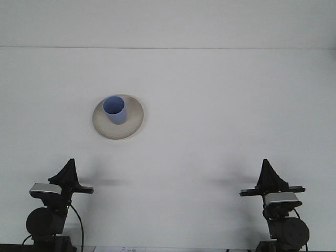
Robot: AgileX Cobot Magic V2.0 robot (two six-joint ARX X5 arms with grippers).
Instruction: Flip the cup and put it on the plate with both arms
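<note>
Blue cup (pixel 115 110) stands upright, mouth up, on the beige plate (pixel 132 127) — both tools' (pixel 69 169) (pixel 266 170) tips together.
</note>
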